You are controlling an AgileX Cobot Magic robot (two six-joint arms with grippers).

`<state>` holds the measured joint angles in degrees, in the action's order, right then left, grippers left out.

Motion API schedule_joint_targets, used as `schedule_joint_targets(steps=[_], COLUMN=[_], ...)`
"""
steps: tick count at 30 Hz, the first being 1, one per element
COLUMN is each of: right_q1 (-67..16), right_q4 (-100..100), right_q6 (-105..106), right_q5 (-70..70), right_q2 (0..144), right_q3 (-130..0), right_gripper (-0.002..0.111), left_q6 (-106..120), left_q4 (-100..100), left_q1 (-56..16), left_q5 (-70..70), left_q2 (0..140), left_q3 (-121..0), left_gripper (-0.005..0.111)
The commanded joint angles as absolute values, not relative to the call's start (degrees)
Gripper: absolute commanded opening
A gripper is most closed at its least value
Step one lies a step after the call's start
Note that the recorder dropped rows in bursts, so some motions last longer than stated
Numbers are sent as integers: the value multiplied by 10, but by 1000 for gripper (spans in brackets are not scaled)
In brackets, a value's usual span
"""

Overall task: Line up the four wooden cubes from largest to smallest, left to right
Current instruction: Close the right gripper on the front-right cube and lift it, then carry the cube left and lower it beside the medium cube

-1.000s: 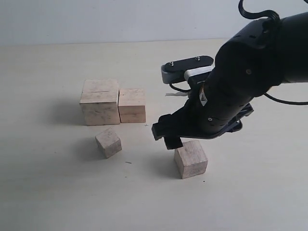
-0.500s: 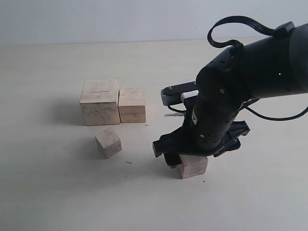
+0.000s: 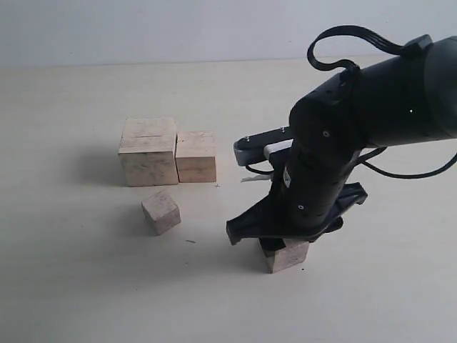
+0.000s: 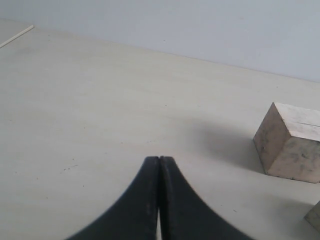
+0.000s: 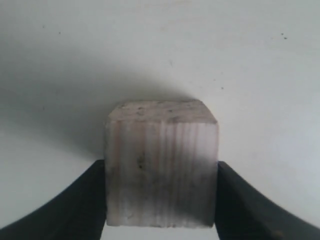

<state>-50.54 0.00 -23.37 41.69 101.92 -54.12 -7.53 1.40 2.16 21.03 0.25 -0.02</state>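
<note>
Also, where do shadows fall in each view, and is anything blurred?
Exterior view: faint soft shadows lie left of the largest cube and smallest cube. Right wrist view: the cube between the jaws is somewhat blurred, dark shadow around it. Left wrist view: even light, no glare.

Largest cube (image 3: pixel 148 151), 2nd cube (image 3: pixel 196 156) flush on its R, smallest cube (image 3: pixel 161 211) in front (apart), 3rd cube (image 3: pixel 288 255) front-R.

Four wooden cubes: largest cube (image 3: pixel 148 151) and second cube (image 3: pixel 196 156) centre left, smallest cube (image 3: pixel 161 212) below them, third cube (image 3: pixel 288 256) lower centre. One black robot arm (image 3: pixel 335 157).
</note>
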Motion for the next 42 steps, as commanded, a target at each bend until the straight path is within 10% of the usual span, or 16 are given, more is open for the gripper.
schedule_joint_targets(steps=[1,17,29,42], right_q1=[-496,-268,-267,-267], right_q4=[11,54,127,282], right_q6=[-146,329,798,840], right_q5=[487,612,496,543], right_q2=[985,970,1166,1268], right_q3=[-576,-793,-855,-941], right_gripper=[0,0,0,0], left_q6=[-76,-77,-77,-77], left_q4=[13,13,13,13], left_q1=[18,18,18,18], left_q5=[208,209,209,209], left_q2=[0,0,0,0], left_q3=[0,0,0,0], left_gripper=[0,0,0,0])
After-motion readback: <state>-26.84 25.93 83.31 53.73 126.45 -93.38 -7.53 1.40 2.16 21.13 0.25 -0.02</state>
